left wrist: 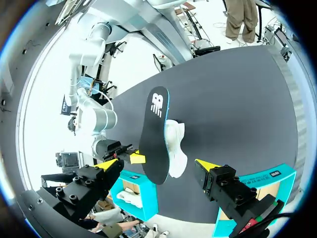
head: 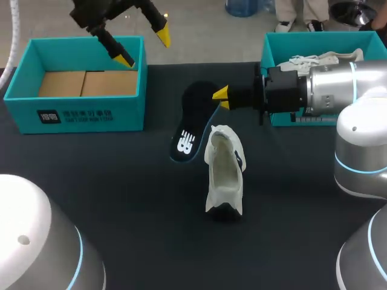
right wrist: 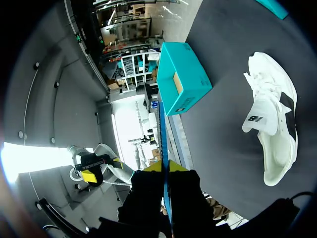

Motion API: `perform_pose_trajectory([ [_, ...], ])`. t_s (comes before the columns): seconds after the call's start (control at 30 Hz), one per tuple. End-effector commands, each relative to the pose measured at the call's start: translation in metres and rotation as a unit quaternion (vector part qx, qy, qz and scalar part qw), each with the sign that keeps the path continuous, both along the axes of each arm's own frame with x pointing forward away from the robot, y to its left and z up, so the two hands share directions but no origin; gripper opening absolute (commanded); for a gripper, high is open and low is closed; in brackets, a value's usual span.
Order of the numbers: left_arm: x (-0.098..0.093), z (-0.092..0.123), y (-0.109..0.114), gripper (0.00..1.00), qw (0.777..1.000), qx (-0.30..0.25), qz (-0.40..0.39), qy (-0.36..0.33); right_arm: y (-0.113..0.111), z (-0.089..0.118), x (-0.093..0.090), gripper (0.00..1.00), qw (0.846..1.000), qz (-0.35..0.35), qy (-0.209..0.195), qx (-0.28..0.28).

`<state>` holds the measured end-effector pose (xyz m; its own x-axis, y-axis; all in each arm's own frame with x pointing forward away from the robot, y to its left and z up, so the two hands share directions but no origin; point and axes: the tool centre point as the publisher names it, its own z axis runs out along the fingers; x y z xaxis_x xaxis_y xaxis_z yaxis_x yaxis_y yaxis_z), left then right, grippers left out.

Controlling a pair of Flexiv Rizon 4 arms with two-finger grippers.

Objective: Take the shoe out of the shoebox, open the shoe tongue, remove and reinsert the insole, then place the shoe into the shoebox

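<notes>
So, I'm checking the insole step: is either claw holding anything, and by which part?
The right claw is shut on the insole, pinching its edge at the end away from the logo. The left claw is open and empty.

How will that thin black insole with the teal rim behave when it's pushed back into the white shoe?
Probably light: the thin black insole with the teal rim is held by the right hand at one end. Edge-on in the right wrist view it runs straight, so likely springy rather than limp. Being so thin, it may buckle against the white shoe.
</notes>
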<state>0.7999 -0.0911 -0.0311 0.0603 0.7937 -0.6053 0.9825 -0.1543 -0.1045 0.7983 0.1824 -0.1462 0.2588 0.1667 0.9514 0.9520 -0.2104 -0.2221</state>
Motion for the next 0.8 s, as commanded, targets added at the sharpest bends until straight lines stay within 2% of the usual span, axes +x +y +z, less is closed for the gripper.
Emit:
perform_pose_trajectory([
  [0.03,-0.011,-0.013,0.014,1.0,0.973,-0.21,0.088,0.036,0.002,-0.001,0.0,0.0,1.0,-0.001,0.0,0.0],
  [0.17,-0.017,-0.015,0.018,1.0,0.961,-0.247,0.104,0.061,0.002,-0.001,0.0,0.0,1.0,-0.001,0.0,0.0],
  [0.3,-0.019,-0.02,0.02,1.0,0.95,-0.27,0.106,0.114,0.002,-0.001,0.0,0.0,1.0,-0.001,0.0,0.0],
  [0.4,-0.019,-0.022,0.025,1.0,0.944,-0.28,0.119,0.128,0.002,-0.001,0.0,0.0,1.0,-0.001,0.0,0.0],
  [0.6,-0.017,-0.021,0.032,1.0,0.933,-0.297,0.143,0.143,0.002,-0.001,0.0,0.0,1.0,-0.001,0.0,0.0],
  [0.8,-0.018,-0.02,0.033,1.0,0.935,-0.299,0.14,0.132,0.002,-0.001,0.0,0.0,1.0,-0.001,0.0,0.0],
])
